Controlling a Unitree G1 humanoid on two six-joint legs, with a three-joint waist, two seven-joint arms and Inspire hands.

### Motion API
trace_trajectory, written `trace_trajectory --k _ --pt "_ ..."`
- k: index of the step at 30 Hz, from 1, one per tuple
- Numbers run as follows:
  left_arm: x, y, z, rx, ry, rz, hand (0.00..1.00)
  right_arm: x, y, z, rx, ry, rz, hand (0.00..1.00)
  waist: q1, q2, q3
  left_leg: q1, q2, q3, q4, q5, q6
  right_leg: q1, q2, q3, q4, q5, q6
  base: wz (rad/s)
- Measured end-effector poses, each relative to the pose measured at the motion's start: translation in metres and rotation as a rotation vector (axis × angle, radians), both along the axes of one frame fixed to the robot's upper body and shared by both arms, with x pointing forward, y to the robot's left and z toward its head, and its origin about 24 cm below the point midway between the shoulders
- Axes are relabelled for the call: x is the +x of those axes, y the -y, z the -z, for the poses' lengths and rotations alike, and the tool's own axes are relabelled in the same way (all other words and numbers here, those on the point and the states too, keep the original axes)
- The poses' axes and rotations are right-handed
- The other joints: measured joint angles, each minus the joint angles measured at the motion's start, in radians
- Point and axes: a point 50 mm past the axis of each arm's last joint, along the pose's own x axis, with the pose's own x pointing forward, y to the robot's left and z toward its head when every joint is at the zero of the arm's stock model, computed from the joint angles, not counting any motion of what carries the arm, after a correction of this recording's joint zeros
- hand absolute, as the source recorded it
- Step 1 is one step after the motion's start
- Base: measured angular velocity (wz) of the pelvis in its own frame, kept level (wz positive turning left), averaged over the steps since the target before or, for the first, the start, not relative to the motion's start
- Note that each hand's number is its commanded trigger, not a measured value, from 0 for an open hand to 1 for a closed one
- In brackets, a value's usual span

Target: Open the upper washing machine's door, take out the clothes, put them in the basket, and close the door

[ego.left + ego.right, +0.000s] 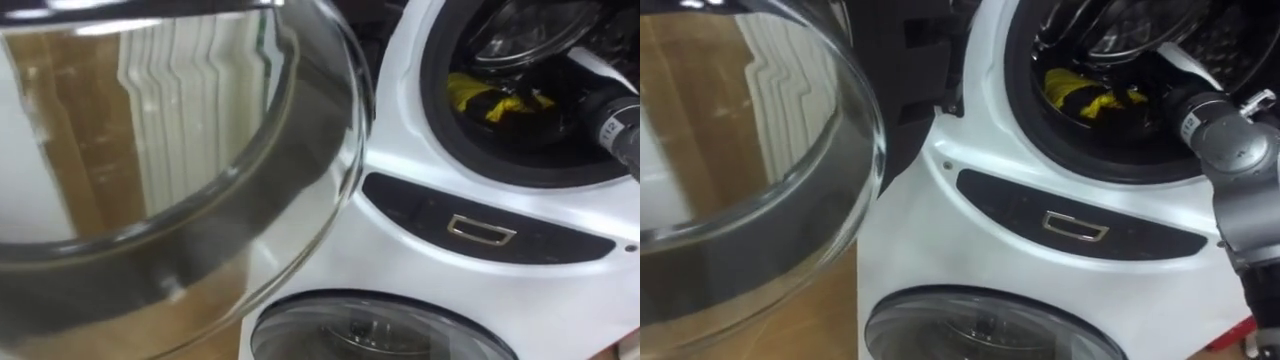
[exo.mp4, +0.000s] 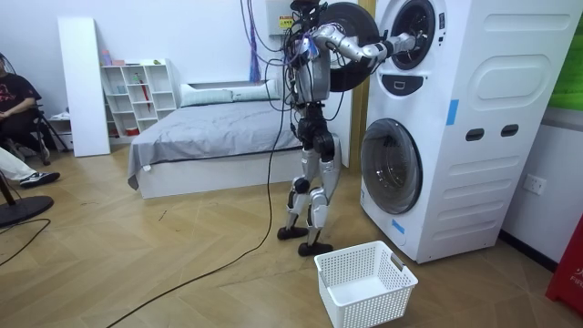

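Observation:
A yellow cloth lies inside the upper drum of the white stacked washing machine. My right arm comes in from the right and enters the drum opening. The right hand is inside the drum, close beside the yellow cloth, and the dark interior hides how it meets the cloth. The upper round door stands swung open at the left, its glass bowl close to my head. I stand upright right in front of the machine.
A second round door below is closed. A white laundry basket sits on the wood floor by my feet. A grey bed and white shelves stand behind me. A person sits at the room view's left edge.

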Motion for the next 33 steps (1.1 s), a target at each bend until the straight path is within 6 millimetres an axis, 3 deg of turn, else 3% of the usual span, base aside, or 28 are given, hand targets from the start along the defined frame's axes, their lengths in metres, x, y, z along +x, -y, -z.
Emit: trace_trajectory --k 1,2,3,4,8,9,12,16,18,19,24,27,33 --pt "-0.002 0.003 0.002 -0.003 -0.007 0.019 0.0 0.0 -0.004 0.002 -0.004 0.005 -0.002 1.0 -0.005 -0.013 -0.0013 -0.061 -0.007 0.011 0.034 -0.031 -0.033 0.007 -0.024 0.093 -0.006 0.0 0.0 0.1" --pt "0.001 0.005 0.002 -0.005 0.003 0.026 0.0 0.0 -0.002 0.001 -0.007 0.009 0.005 1.0 -0.009 -0.015 -0.0049 -0.093 0.005 0.01 -0.001 -0.023 -0.037 -0.001 -0.028 0.12 -0.004 -0.001 0.003 0.12" --pt "0.004 0.004 0.001 -0.001 0.021 0.034 0.0 -0.002 -0.001 -0.005 -0.012 0.018 0.011 1.0 -0.007 -0.017 -0.008 -0.135 0.028 0.045 -0.016 0.033 -0.02 -0.025 -0.036 0.139 0.011 -0.021 0.036 -0.22" --pt "-0.002 0.0 0.001 0.009 0.008 0.028 0.0 -0.003 -0.005 -0.009 -0.029 0.026 -0.002 1.0 0.0 -0.012 -0.0121 -0.125 0.025 0.083 -0.023 0.036 -0.018 -0.036 -0.038 0.131 0.014 -0.027 0.055 -0.44" --pt "-0.006 -0.003 0.001 0.012 0.006 0.02 0.0 -0.011 -0.038 -0.029 -0.08 0.095 -0.139 1.0 -0.007 -0.005 -0.0097 -0.117 0.016 0.074 -0.039 0.036 -0.017 -0.05 -0.04 0.077 0.011 -0.028 0.056 -0.43" --pt "-0.006 -0.001 0.001 0.008 0.017 0.015 0.0 -0.016 -0.049 -0.04 -0.092 0.14 -0.186 1.0 -0.018 0.005 -0.005 -0.117 0.012 0.075 -0.053 0.036 -0.016 -0.055 -0.037 0.078 0.01 -0.028 0.056 -0.17" --pt "-0.017 -0.001 0.004 0.003 0.022 -0.01 0.0 -0.033 -0.068 -0.056 -0.107 0.216 -0.291 1.0 -0.067 0.028 -0.0086 -0.113 0.009 0.079 -0.071 0.039 -0.012 -0.062 -0.03 0.081 0.011 -0.028 0.056 -0.07" --pt "-0.023 -0.002 0.004 0.007 0.04 -0.011 0.0 -0.064 -0.089 -0.065 -0.102 0.318 -0.431 1.0 -0.104 0.039 -0.0069 -0.097 0.017 0.079 -0.078 0.039 -0.012 -0.064 -0.022 0.082 0.026 -0.029 0.055 -0.14" --pt "-0.026 -0.002 0.005 0.006 0.047 -0.015 0.0 -0.073 -0.091 -0.063 -0.077 0.327 -0.462 1.0 -0.111 0.044 -0.0075 -0.082 0.024 0.083 -0.086 0.039 -0.012 -0.058 -0.021 0.084 0.03 -0.029 0.055 -0.15" --pt "-0.027 -0.001 0.005 0.006 0.05 -0.013 0.0 -0.077 -0.089 -0.061 -0.075 0.33 -0.462 1.0 -0.117 0.05 -0.0039 -0.071 0.025 0.093 -0.091 0.039 -0.012 -0.053 -0.021 0.088 0.028 -0.029 0.055 -0.19" --pt "-0.038 -0.003 0.007 0.009 0.05 -0.017 0.0 -0.099 -0.084 -0.051 -0.101 0.348 -0.457 1.0 -0.138 0.051 -0.0033 -0.073 0.022 0.131 -0.099 0.038 -0.013 -0.068 -0.022 0.111 0.026 -0.029 0.055 -0.18" --pt "-0.051 -0.003 0.008 0.01 0.023 -0.029 0.0 -0.103 -0.076 -0.053 -0.093 0.368 -0.43 1.0 -0.171 0.051 -0.0028 -0.073 0.02 0.135 -0.099 0.038 -0.013 -0.069 -0.024 0.115 0.026 -0.029 0.055 -0.05" --pt "-0.052 -0.005 0.008 0.017 0.036 -0.035 0.0 -0.106 -0.068 -0.053 -0.094 0.396 -0.401 1.0 -0.174 0.048 -0.0023 -0.075 0.021 0.159 -0.099 0.038 -0.012 -0.079 -0.021 0.135 0.026 -0.029 0.055 -0.12"
